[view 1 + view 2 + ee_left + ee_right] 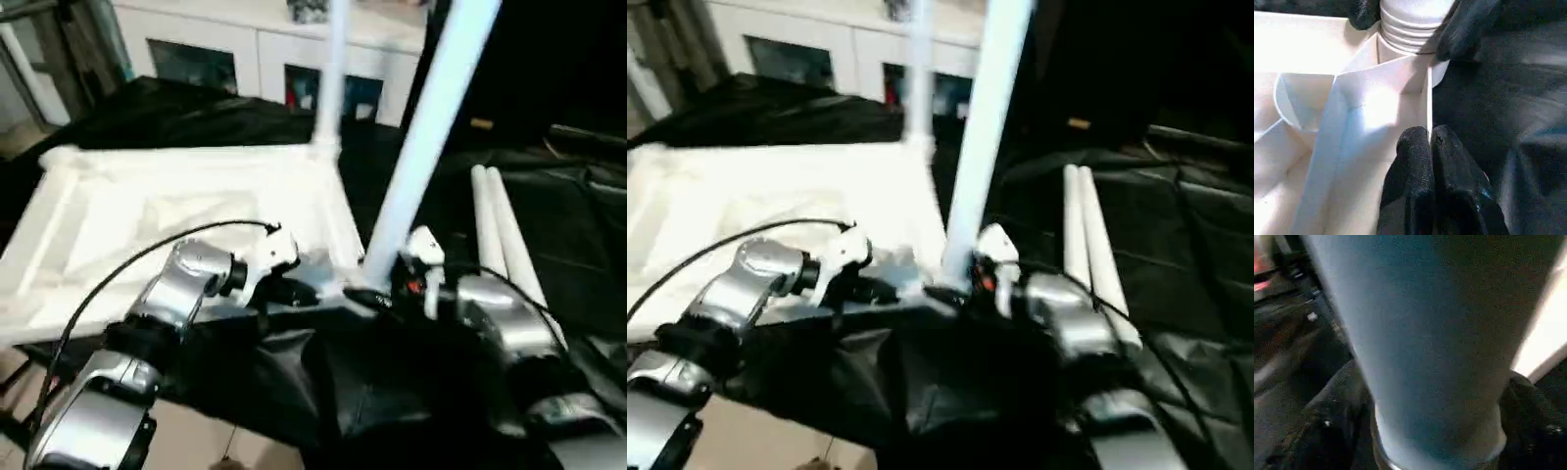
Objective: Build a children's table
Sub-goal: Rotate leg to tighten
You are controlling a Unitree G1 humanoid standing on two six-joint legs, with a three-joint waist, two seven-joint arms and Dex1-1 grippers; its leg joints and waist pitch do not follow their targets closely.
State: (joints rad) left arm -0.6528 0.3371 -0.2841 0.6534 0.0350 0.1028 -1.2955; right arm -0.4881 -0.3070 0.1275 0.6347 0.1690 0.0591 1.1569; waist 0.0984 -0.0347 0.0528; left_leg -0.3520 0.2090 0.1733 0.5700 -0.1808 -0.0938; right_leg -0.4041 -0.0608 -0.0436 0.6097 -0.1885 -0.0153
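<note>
The white tabletop (147,225) lies underside up on the black-draped work table. One white leg (333,78) stands upright in its far right corner socket. A second leg (431,117) leans to the right over the near right corner, its ribbed end (1410,29) at the socket. My right gripper (377,294) is shut on the base of this leg, a black finger (1464,34) on each side. My left gripper (1429,134) is shut on the tabletop's thin rim wall (1428,98) right beside that socket. Two more legs (500,235) lie side by side on the cloth to the right.
Black cloth (588,245) covers the work table around and to the right of the tabletop. White cabinets (225,49) stand at the back. The table's near edge drops to a pale floor (196,441) by my left forearm.
</note>
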